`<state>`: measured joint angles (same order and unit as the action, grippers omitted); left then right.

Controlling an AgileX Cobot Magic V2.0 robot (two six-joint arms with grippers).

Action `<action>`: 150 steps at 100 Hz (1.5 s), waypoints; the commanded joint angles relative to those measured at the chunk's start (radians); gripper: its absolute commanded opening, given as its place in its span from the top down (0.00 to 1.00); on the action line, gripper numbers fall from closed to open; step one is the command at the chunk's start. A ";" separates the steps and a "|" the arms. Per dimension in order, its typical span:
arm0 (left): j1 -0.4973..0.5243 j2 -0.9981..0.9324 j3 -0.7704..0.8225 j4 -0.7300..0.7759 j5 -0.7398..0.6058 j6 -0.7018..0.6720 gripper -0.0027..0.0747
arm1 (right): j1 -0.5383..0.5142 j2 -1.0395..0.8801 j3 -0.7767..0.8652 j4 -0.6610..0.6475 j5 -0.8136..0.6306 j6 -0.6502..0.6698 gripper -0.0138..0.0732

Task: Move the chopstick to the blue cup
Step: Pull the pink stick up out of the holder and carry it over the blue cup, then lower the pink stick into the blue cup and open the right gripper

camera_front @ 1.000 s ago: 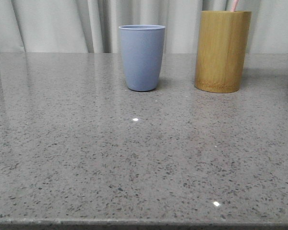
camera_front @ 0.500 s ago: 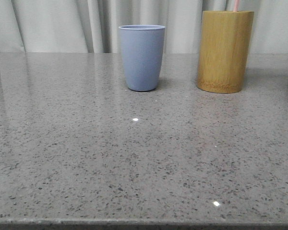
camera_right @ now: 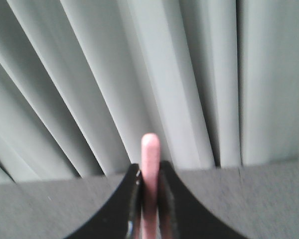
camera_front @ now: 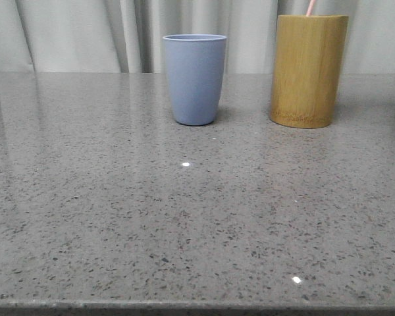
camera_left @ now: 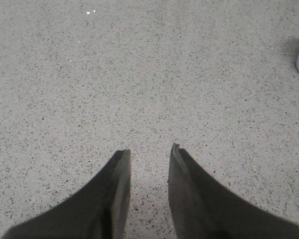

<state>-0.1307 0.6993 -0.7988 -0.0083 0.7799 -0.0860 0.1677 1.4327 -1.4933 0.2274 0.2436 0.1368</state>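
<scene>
front view, chopstick in bamboo holder, right tool clamping it, left tool parted, blue cup beside

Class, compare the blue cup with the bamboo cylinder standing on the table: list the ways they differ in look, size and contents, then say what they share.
The blue cup is matte light blue; the bamboo cylinder is yellow-brown. The blue cup is shorter and tapers to a rounded base; the bamboo cylinder is taller and straight-sided. A pink chopstick rises from the bamboo cylinder; nothing rises above the blue cup's rim. Both stand upright, handleless, apart on the grey speckled table.
</scene>
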 commanded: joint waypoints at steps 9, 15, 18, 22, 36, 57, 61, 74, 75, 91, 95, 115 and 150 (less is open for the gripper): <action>0.002 -0.003 -0.026 0.001 -0.068 -0.007 0.72 | 0.044 -0.077 -0.037 0.004 -0.147 -0.007 0.88; 0.002 -0.003 -0.026 0.001 -0.067 -0.007 0.72 | 0.070 -0.081 -0.037 0.004 -0.159 -0.007 0.88; 0.002 -0.003 -0.026 0.001 -0.065 -0.007 0.72 | 0.083 -0.082 -0.037 0.004 -0.164 -0.007 0.88; 0.002 -0.003 -0.026 0.001 -0.064 -0.007 0.72 | 0.104 -0.082 -0.037 0.004 -0.168 -0.007 0.88; 0.002 -0.003 -0.026 0.001 -0.064 -0.007 0.72 | 0.183 -0.073 -0.037 0.004 -0.194 -0.007 0.88; 0.002 -0.003 -0.026 0.001 -0.064 -0.007 0.72 | 0.266 -0.036 -0.037 0.004 -0.244 -0.007 0.88; 0.002 -0.003 -0.026 0.001 -0.064 -0.007 0.72 | 0.275 -0.026 -0.037 0.004 -0.244 -0.007 0.88; 0.002 -0.003 -0.026 0.001 -0.063 -0.007 0.72 | 0.283 0.014 -0.037 0.004 -0.244 -0.007 0.88; 0.002 -0.003 -0.026 0.001 -0.063 -0.007 0.72 | 0.283 0.017 -0.037 0.004 -0.238 -0.007 0.88; 0.002 -0.003 -0.026 0.001 -0.062 -0.007 0.72 | 0.283 0.065 -0.036 0.004 -0.206 -0.007 0.88; 0.002 -0.003 -0.026 0.001 -0.062 -0.007 0.72 | 0.283 0.079 -0.036 0.004 -0.197 -0.007 0.88; 0.002 -0.003 -0.026 0.001 -0.062 -0.007 0.72 | 0.283 0.137 -0.036 0.004 -0.176 -0.007 0.88; 0.002 -0.003 -0.026 0.001 -0.062 -0.007 0.72 | 0.283 0.200 -0.035 0.004 -0.147 -0.007 0.88</action>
<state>-0.1307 0.6993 -0.7988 -0.0083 0.7836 -0.0860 0.4498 1.6662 -1.4933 0.2290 0.1521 0.1349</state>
